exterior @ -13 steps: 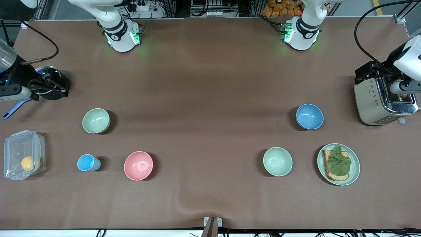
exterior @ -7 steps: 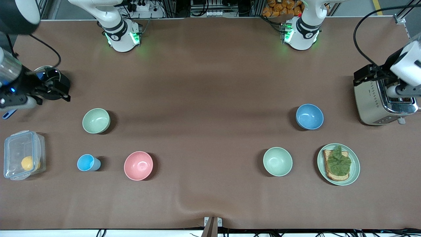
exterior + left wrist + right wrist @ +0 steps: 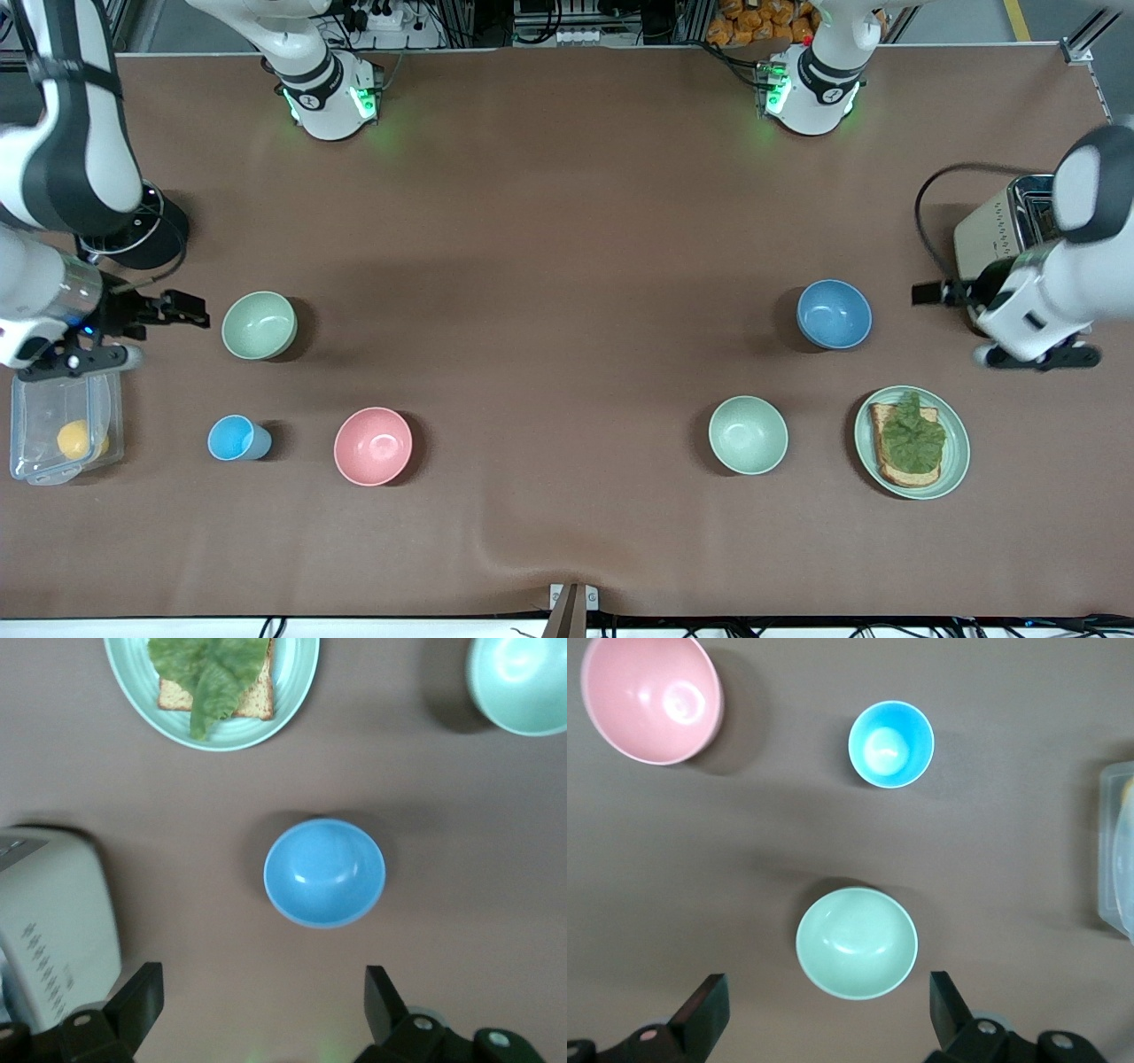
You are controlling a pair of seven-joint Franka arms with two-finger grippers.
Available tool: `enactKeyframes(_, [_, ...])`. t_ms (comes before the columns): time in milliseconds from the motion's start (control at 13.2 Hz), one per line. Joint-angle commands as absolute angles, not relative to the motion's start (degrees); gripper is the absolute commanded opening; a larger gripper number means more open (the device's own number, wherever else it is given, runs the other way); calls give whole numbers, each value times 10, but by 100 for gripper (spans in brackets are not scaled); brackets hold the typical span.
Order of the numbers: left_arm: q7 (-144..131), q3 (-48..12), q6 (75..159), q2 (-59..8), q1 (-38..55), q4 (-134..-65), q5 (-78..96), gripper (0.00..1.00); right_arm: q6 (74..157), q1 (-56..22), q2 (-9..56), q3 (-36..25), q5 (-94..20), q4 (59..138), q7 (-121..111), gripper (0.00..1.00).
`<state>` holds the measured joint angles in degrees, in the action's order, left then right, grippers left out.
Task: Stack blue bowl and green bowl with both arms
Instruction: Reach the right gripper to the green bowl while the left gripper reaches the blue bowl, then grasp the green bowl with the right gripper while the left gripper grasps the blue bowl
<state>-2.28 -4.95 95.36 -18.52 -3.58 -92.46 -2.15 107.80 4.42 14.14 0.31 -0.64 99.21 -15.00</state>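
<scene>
The left gripper (image 3: 261,1010) hovers wide open, empty, beside the blue bowl (image 3: 834,314); the right gripper (image 3: 827,1010), equally spread and empty, hovers beside the green bowl (image 3: 259,325).

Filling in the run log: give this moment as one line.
stage: approach | left pincer: open, beside blue bowl | right pincer: open, beside green bowl | bowls: apart, unstacked, untouched

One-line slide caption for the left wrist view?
Open left gripper hovers near the blue bowl, toaster alongside.
</scene>
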Motion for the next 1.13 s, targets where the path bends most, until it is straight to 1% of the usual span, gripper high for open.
enactKeyframes(0, [-15, -50, 1089, -176, -47, -1045, -37, 100, 1106, 75, 171, 11, -18, 1011, -172, 100])
enactKeyframes(151, [-15, -50, 1183, -179, -57, -1119, -38, 100, 1139, 78, 201, 9, -20, 1010, -174, 100])
enactKeyframes(227, [-15, -51, 1195, -179, -58, -1134, -39, 100, 1160, 84, 217, 9, -20, 1010, -177, 100])
enactKeyframes(303, [-15, -51, 1198, -182, -59, -1137, -48, 100, 1170, 97, 232, 10, -20, 1010, -190, 100])
enactKeyframes(454, [-16, -51, 1212, -197, -62, -1145, -57, 100, 1196, 116, 259, 10, -23, 1009, -240, 92])
enactKeyframes(605, [-17, -52, 1215, -205, -65, -1154, -57, 100, 1209, 133, 283, 10, -45, 1008, -267, 90])
enactKeyframes(681, [-16, -52, 1219, -215, -66, -1154, -59, 100, 1213, 134, 292, 10, -56, 1010, -268, 87])
enactKeyframes(756, [-11, -51, 1219, -218, -67, -1154, -61, 100, 1213, 134, 294, 10, -61, 1012, -268, 85])
enactKeyframes(1059, [-9, -52, 1219, -230, -75, -1159, -62, 100, 1214, 130, 298, 12, -62, 1034, -278, 83])
